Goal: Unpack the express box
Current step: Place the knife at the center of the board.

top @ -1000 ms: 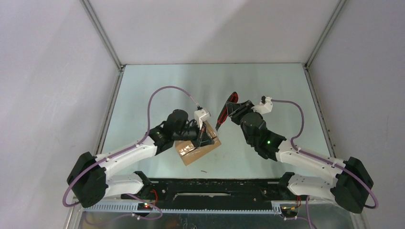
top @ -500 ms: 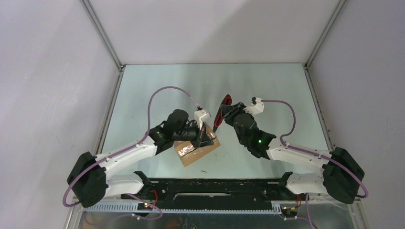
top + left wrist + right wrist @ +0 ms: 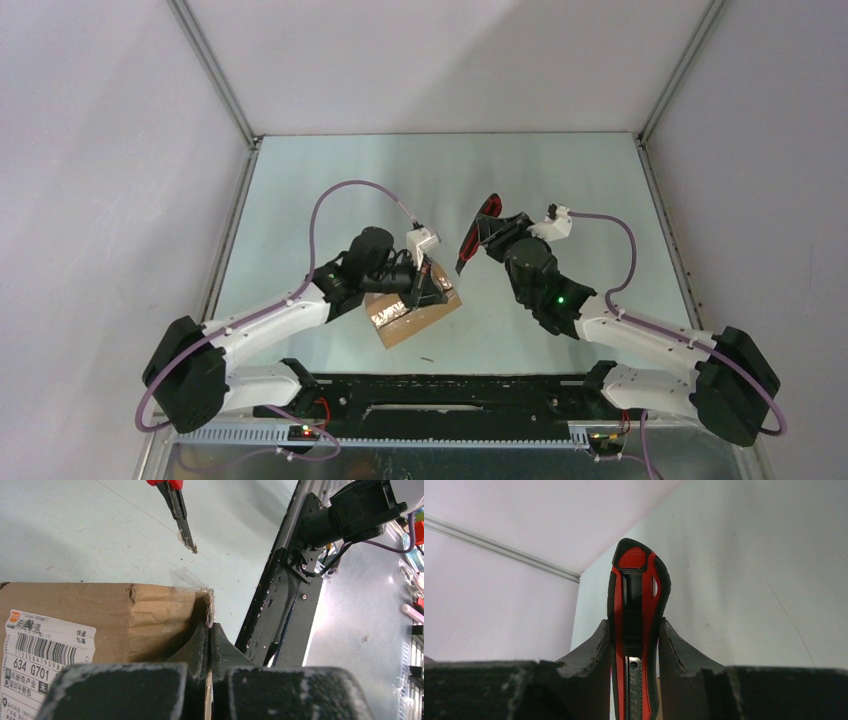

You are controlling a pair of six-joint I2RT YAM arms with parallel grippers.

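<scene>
Pinching a red-and-black utility knife [image 3: 474,233] between its fingers, the right gripper [image 3: 490,232] is hovering above the middle of the table [image 3: 440,170], just right of and a little farther back than the express box [image 3: 403,327]. In the right wrist view the gripper [image 3: 636,625] is clamping both fingers against the sides of the knife [image 3: 636,580], whose rounded butt is sticking up beyond the fingertips. From above, the knife is slanting down and to the left, its tip pointing toward the box's far right corner without touching it. The left wrist view is showing that tip [image 3: 186,532] hanging in the air above the carton, apart from it.

The box is lying flat on the table, slightly left of centre and nearer the arm bases than the far wall, turned at an angle. Its white printed label [image 3: 45,645] is facing sideways, and clear tape [image 3: 185,577] is lifting at the torn corner.

The left gripper [image 3: 440,291] is resting on the box's far right corner with its fingers pressed fully together [image 3: 210,630]. A thin tan sliver is showing in the seam between them, though whether that is cardboard being held I cannot tell
</scene>
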